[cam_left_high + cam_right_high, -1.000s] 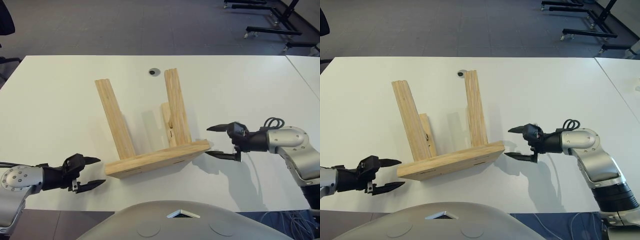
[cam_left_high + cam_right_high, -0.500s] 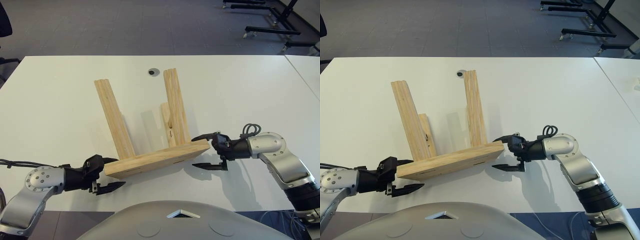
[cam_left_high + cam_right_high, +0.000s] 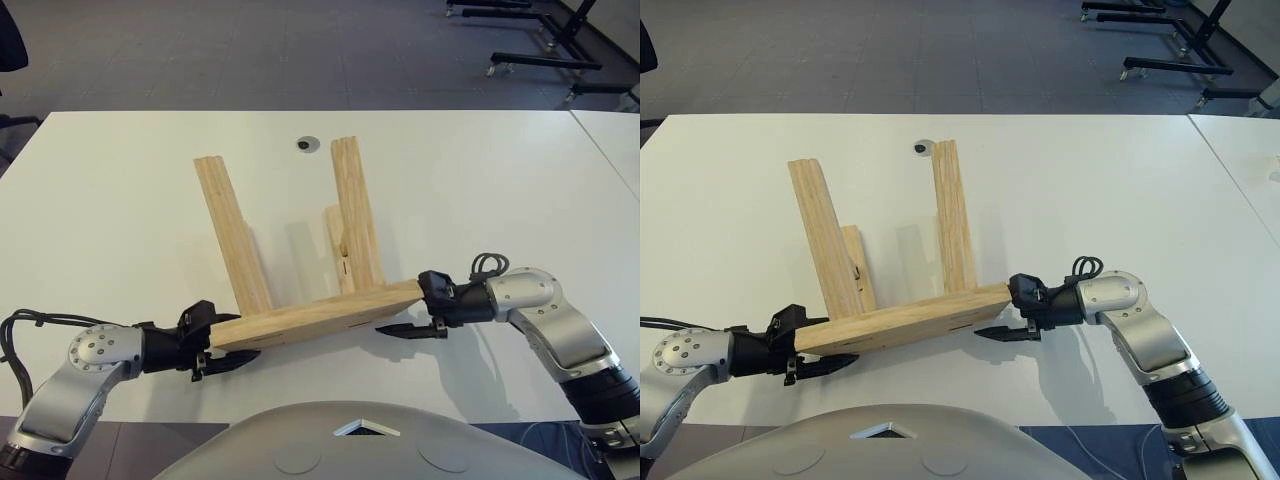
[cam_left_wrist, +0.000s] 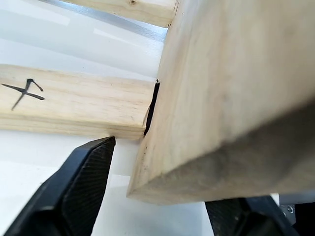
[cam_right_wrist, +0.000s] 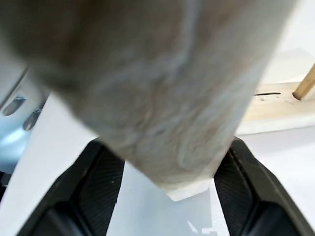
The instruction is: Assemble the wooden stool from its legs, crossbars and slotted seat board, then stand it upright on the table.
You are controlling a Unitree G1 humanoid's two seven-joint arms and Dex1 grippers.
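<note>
A long white table (image 3: 120, 180) with a round cable grommet (image 3: 308, 144) set into its far side stands on grey carpeted floor (image 3: 250, 50), under even, soft light. A second white table (image 3: 615, 130) stands just beside it on the right. Beyond it are black wheeled frames (image 3: 540, 55), and a black chair (image 3: 12, 45) shows at the far left edge.

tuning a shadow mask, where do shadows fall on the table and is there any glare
Left eye view: soft pale shadow on the table between the stool legs, darker ones under the seat board and right gripper; no strong glare. Left wrist view: a grey streak along the far wooden piece, shadow or reflection, cannot tell.
</note>
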